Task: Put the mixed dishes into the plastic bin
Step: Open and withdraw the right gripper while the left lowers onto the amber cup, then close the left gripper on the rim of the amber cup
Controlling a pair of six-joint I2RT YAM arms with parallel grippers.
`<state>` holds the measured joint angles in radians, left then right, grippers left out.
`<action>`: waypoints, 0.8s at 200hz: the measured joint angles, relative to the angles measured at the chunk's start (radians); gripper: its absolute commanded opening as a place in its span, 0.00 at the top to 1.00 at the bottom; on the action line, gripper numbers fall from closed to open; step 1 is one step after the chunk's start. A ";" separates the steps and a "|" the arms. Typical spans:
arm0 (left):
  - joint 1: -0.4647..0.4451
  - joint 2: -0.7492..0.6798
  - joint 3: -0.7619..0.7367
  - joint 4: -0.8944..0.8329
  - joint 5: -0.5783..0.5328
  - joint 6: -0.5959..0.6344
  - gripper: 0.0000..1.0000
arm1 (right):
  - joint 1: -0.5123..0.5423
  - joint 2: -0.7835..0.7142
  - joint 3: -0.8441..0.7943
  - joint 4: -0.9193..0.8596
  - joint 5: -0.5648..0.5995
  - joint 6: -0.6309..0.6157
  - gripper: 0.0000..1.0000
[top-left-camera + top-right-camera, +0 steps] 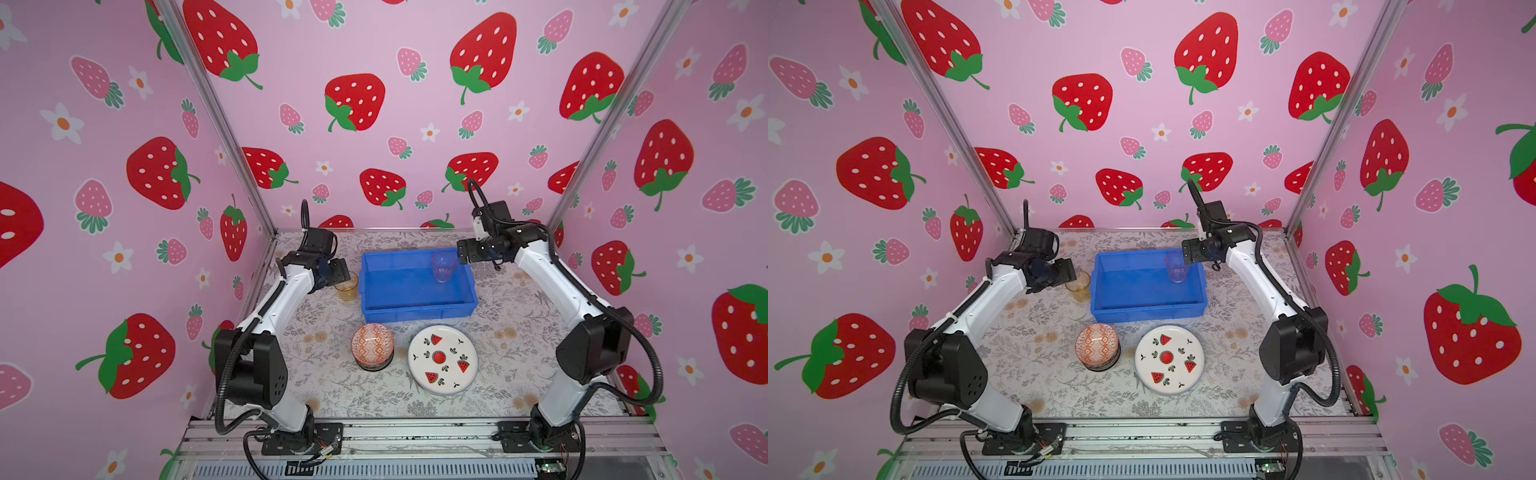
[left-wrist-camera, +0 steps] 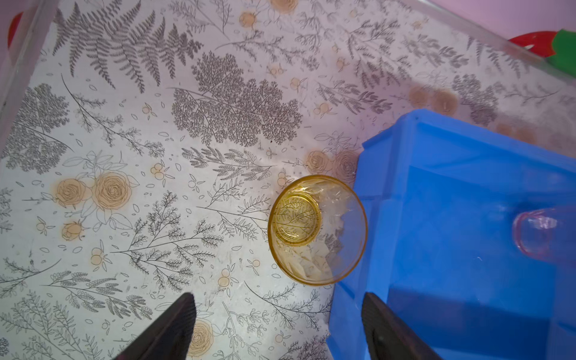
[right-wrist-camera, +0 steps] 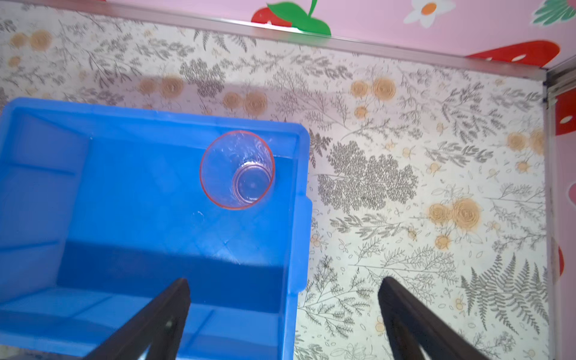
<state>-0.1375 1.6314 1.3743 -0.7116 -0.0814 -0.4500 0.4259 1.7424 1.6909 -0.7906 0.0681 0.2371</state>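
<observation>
I am counting one piece as done: the pink tumbler is standing upright inside the blue bin, in its far right corner, close to both walls. The right gripper is hanging just above that corner with its jaws spread and nothing between them, so the tumbler is standing on its own.

Everything else is waiting on the tabletop. The amber tumbler is standing upright just outside the bin's left wall; I cannot tell whether its rim is touching the lip. The left gripper is hovering close to it, jaws spread and empty, one finger hanging over the bin's rim. Between the bin's front wall and the tabletop's near edge, the orange bowl is sitting on top of a dark bowl, and the watermelon plate is lying just right of them. A thin pale edge is showing under the plate; I am guessing at a second plate there.

So I am judging the job barely started. The bin's floor is lying bare apart from that one corner, leaving plenty of room. The tight spot, I am thinking, is the bin side of the amber tumbler, where a finger is getting almost no gap.
</observation>
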 measured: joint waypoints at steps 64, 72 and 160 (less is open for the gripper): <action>0.004 0.123 0.043 -0.016 -0.013 -0.035 0.33 | -0.102 -0.160 -0.281 0.097 -0.106 -0.008 0.03; 0.005 0.132 0.046 -0.015 -0.013 -0.037 0.34 | -0.111 -0.174 -0.303 0.107 -0.116 -0.011 0.03; 0.005 0.212 0.078 -0.012 -0.005 -0.049 0.61 | -0.161 -0.192 -0.408 0.166 -0.183 -0.034 0.04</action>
<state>-0.1329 1.8435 1.4525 -0.7235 -0.0860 -0.4988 0.2649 1.5501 1.2831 -0.6243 -0.1150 0.2035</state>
